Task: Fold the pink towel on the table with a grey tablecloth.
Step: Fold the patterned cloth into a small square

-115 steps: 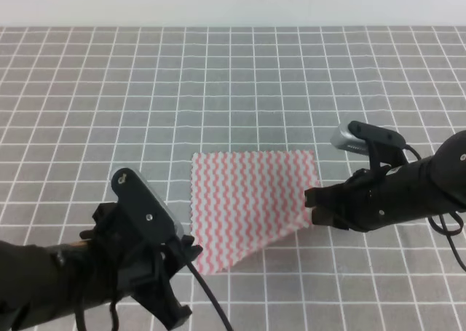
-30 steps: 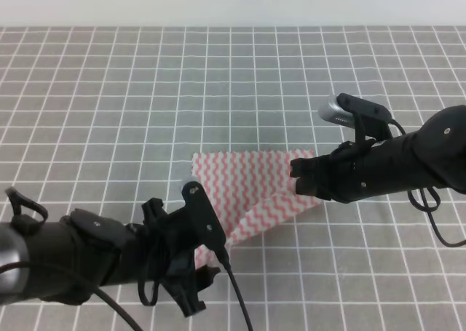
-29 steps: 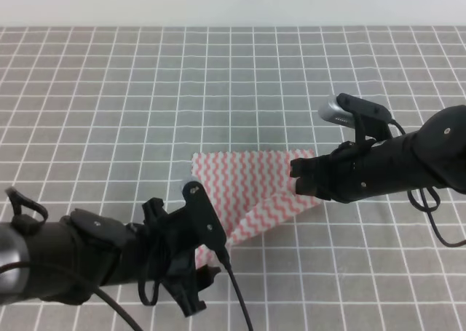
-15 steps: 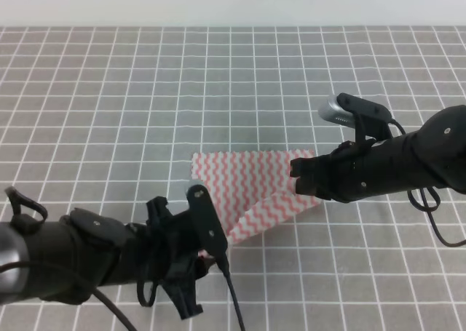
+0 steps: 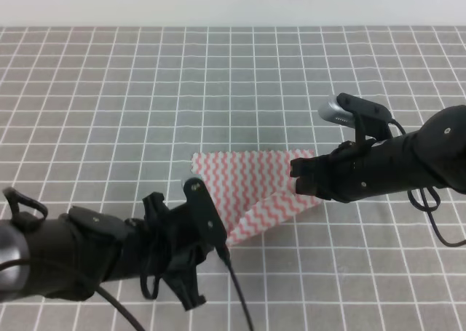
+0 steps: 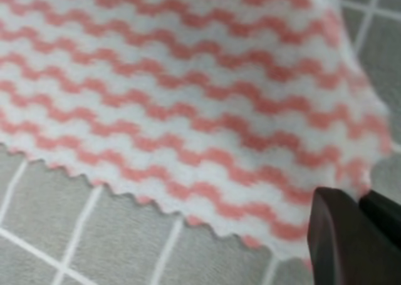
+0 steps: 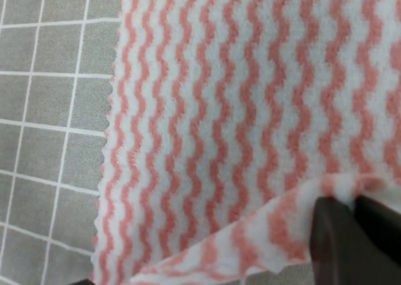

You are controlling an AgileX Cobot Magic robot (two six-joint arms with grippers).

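Note:
The pink towel (image 5: 244,185) lies on the table with a grey tablecloth (image 5: 109,91), its near-right corner lifted and doubled over toward the far side. My right gripper (image 5: 297,180) is shut on that raised corner. In the right wrist view the dark fingers (image 7: 335,235) pinch a folded lip of the towel (image 7: 238,109). My left gripper (image 5: 206,249) sits at the towel's near-left corner. In the left wrist view its two fingers (image 6: 341,241) stand pressed together on the towel (image 6: 188,97) at its zigzag edge, slightly above the cloth (image 6: 50,222).
The gridded grey cloth (image 7: 50,47) stretches in all directions around the towel. My left arm's black body and cable (image 5: 233,287) lie across the near-left part of the table. The right arm's cable (image 5: 437,229) hangs at the right.
Since 3.8 s ago my right gripper has raised the towel's near-right corner and carried it up and toward the far side. My left arm has reached in to the near-left corner, only shifting slightly in the last second.

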